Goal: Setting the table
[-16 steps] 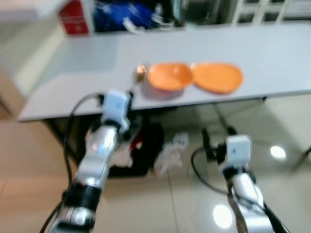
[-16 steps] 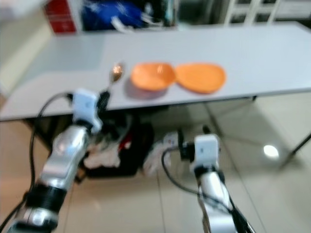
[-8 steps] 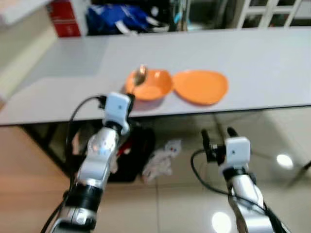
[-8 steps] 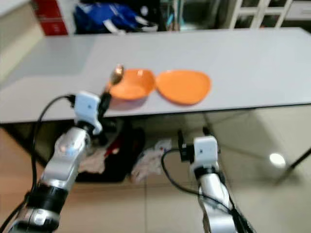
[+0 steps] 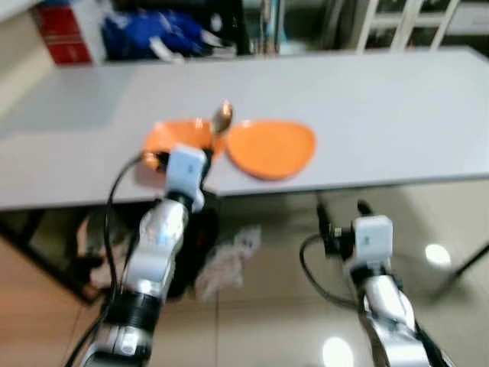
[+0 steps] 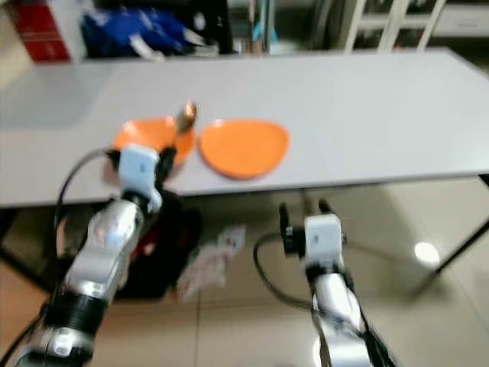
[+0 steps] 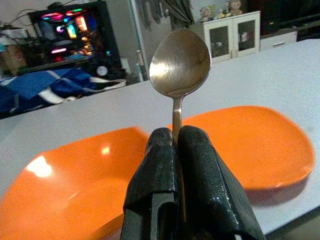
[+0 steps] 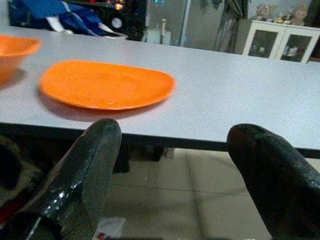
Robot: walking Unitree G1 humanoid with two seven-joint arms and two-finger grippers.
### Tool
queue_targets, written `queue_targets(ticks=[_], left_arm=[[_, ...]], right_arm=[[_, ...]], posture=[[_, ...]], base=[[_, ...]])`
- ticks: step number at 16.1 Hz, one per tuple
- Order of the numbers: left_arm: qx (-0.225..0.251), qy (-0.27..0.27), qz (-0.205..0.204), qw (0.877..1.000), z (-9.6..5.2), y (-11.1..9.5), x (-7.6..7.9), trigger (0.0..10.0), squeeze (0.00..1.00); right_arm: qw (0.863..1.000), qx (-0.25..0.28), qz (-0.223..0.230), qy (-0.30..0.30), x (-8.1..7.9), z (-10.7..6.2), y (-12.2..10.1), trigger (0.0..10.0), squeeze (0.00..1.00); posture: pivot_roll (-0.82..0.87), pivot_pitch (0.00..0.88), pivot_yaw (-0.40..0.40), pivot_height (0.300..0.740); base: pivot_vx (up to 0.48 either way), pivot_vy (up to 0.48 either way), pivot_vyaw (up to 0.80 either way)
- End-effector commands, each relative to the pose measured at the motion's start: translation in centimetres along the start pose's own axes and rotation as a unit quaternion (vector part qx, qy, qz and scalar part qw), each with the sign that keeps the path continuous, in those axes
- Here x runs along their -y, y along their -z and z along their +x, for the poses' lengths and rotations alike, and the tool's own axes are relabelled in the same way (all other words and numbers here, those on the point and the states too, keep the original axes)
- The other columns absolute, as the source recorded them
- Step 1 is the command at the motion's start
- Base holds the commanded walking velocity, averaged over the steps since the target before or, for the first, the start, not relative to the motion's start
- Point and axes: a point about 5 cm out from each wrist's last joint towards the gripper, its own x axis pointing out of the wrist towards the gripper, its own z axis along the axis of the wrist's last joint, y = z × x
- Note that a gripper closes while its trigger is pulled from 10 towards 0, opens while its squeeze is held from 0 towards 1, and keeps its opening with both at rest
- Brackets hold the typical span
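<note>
**Ana:** Left wrist view is giving the plainest look: the left gripper point(image 7: 176, 140) is pinching the spoon point(image 7: 179, 67) by its handle, both black fingers pressed tight together on it, with the bowl of the spoon standing upright above the fingertips.

**Ben:** From where I'm standing, that left arm is reaching up and forward from the elbow, so the gripper is sitting right at the near edge of the table point(image 5: 397, 115), over the near rim of the orange bowl point(image 5: 172, 138). The spoon's head is poking up between the bowl and the orange plate point(image 5: 271, 147).

**Ana:** And the right gripper point(image 8: 175, 165)?

**Ben:** It is hanging lower, below the table's near edge and over the tiled floor point(image 5: 451, 222), with its two fingers spread wide and nothing between them. The plate is lying ahead of it, close to the near edge, just beside the bowl.

**Ana:** What is differing from a second ago?

**Ben:** The whole picture is sliding, so the whole robot is moving to the right; the bowl and plate are showing further left now. Against the dishes, though, the spoon is sitting differently: a second ago its head was on the bowl's left side, half a second ago over the bowl, and now it is at the bowl's right rim, next to the plate. The right arm is staying low, as before.
</note>
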Motion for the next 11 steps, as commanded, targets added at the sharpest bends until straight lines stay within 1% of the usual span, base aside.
queue_targets(ticks=[1, 11], left_arm=[[0.014, 0.015, 0.002, 1.0, 0.43, -0.71, 0.75, 0.0, 0.0], [0.014, 0.02, 0.005, 1.0, 0.72, -0.62, 0.69, 0.0, 0.0]], right_arm=[[1.0, 0.003, -0.004, 0.011, 0.66, -0.03, -0.21, 10.0, 0.0], [1.0, 0.003, -0.006, 0.011, 0.73, -0.06, -0.09, 10.0, 0.0]], posture=[[-0.07, 0.0, 0.06, 0.731], [-0.07, 0.0, 0.066, 0.731]], base=[[0.277, -0.386, 0.0], [0.279, -0.387, 0.0]])
